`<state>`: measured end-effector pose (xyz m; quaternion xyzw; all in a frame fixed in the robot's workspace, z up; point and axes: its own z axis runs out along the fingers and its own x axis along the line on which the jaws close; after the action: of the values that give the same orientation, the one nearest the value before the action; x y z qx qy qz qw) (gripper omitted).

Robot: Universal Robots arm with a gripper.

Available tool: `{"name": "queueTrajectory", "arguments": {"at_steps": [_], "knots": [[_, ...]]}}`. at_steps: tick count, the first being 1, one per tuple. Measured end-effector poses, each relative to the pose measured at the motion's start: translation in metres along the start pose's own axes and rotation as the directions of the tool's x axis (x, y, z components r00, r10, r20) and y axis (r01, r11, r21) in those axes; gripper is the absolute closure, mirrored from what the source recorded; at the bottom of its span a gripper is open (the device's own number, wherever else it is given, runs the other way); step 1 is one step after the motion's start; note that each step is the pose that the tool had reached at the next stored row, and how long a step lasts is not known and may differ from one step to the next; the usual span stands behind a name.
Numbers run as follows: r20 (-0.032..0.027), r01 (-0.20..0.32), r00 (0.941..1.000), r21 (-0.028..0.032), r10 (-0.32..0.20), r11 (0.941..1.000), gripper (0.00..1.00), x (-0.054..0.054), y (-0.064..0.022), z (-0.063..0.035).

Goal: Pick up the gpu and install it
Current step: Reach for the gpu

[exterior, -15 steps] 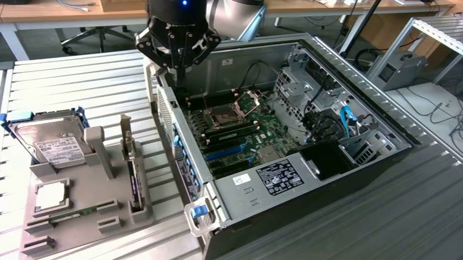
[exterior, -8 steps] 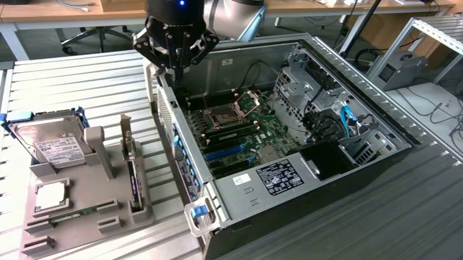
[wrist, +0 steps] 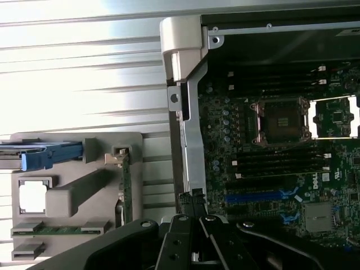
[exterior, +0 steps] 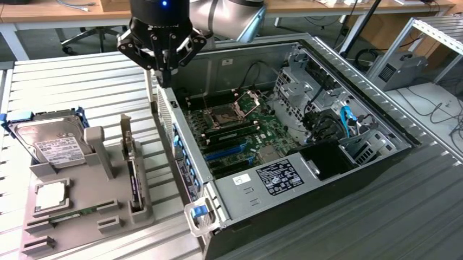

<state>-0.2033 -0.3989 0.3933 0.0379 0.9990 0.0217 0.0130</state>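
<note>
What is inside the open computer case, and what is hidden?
Inside the computer case: a green motherboard with an open processor socket, blue slots, a labelled power supply, a drive cage. What lies under the power supply is covered.

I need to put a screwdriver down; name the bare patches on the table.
Bare table slats beyond the tray, on the exterior view's left of the case; more in front of the case, at that view's lower right. Crowded: the tray and the case's inside.
</note>
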Motion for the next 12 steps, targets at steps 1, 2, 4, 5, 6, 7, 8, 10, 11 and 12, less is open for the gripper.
{"name": "queueTrajectory", "arguments": {"at_steps": [1, 2, 4, 5, 6, 7, 8, 10, 11, 12], "knots": [[0.0, 0.0, 1.0, 0.0, 0.0, 1.0, 0.89, 0.0005, 0.0, 0.0], [0.0001, 0.0, 1.0, 0.0, 0.0, 1.0, 0.89, 0.001, -0.0001, 0.0], [0.0, 0.0, 1.0, 0.0, 0.0, 1.0, 0.89, 0.002, -0.0002, -0.0001], [0.0, 0.0, 1.0, -0.0001, 0.0, 1.0, 0.89, 0.0025, -0.0002, 0.0], [0.0001, 0.0, 1.0, -0.0001, 0.0, 1.0, 0.89, 0.003, -0.0002, 0.0], [0.0, 0.0, 1.0, 0.0, 0.0, 1.0, 0.89, 0.0036, -0.0003, -0.0001], [0.0, 0.0, 1.0, 0.0, 0.0, 1.0, 0.89, 0.0042, -0.0003, -0.0001], [0.0, 0.0, 1.0, 0.0, 0.0, 1.0, 0.89, 0.0054, -0.0004, -0.0002], [0.0, 0.0, 1.0, 0.0, 0.0, 1.0, 0.89, 0.0061, -0.0005, -0.0002], [0.0, 0.0, 1.0, -0.0001, 0.0, 1.0, 0.89, 0.0068, -0.0005, -0.0002]]}}
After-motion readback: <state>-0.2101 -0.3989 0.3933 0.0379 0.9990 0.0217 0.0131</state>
